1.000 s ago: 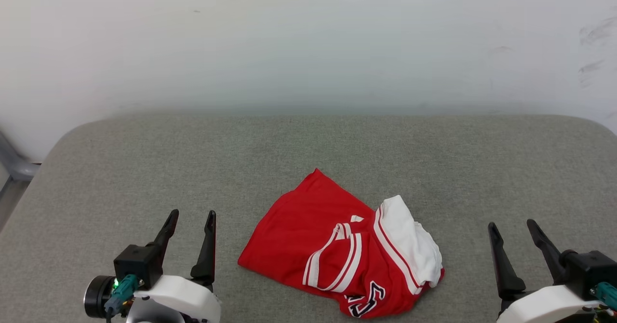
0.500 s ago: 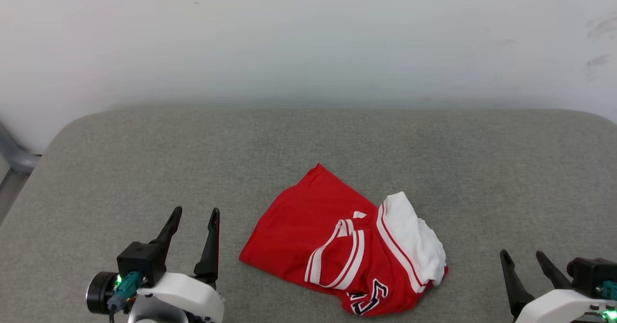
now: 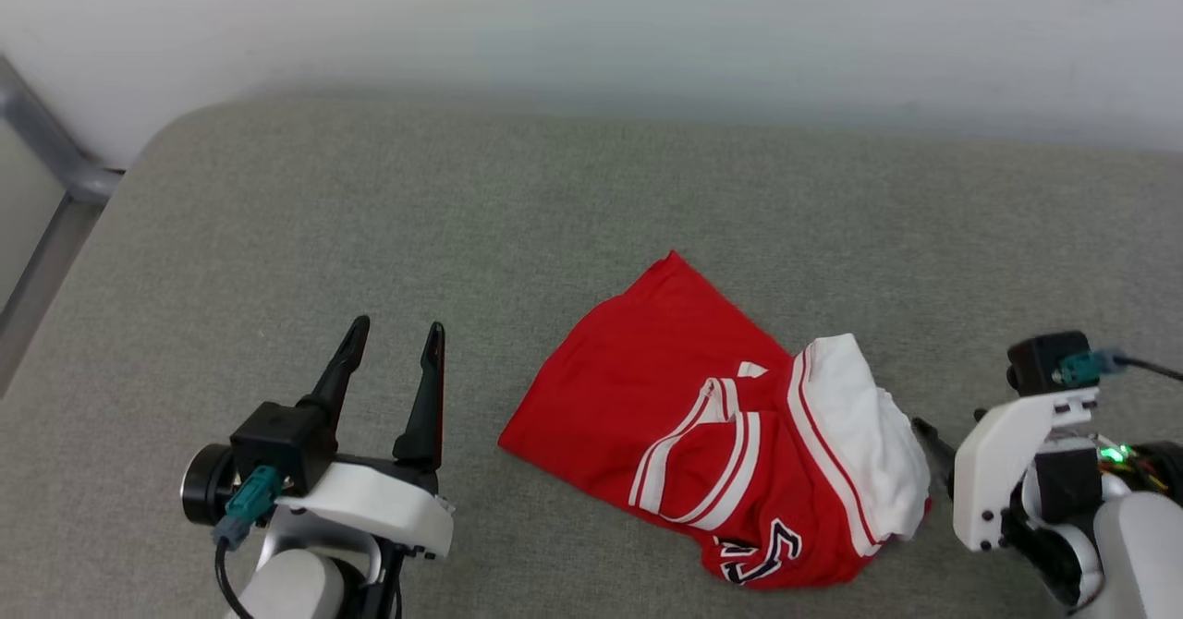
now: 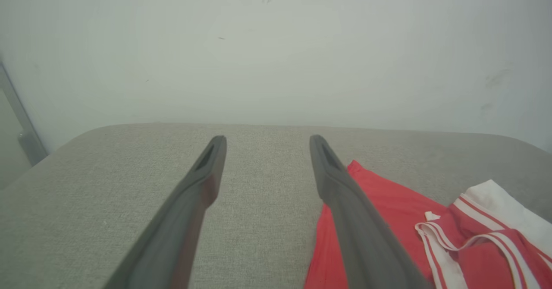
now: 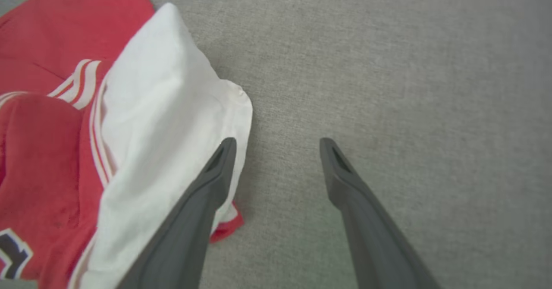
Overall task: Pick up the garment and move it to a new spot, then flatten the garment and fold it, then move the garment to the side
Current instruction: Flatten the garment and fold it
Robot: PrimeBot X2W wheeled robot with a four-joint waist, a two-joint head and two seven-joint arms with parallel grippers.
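Right tool point(image 5: 278, 144) has swung in beside the shirt point(image 3: 647, 397), crumpled near the counter's point(image 3: 277, 231) front edge, and stands spread wide at the white sleeve point(image 5: 172, 86) (left tool point(image 3: 393, 328) likewise spread, idle), so pickup seems to be beginning and next needs a pinch on cloth.

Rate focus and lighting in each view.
Head view: even, soft light, the garment crisp, no glare. Left wrist view: the left pincer is soft-edged up close, the wall hazy. Right wrist view: the right pincer and garment look slightly blurred, shadows faint.
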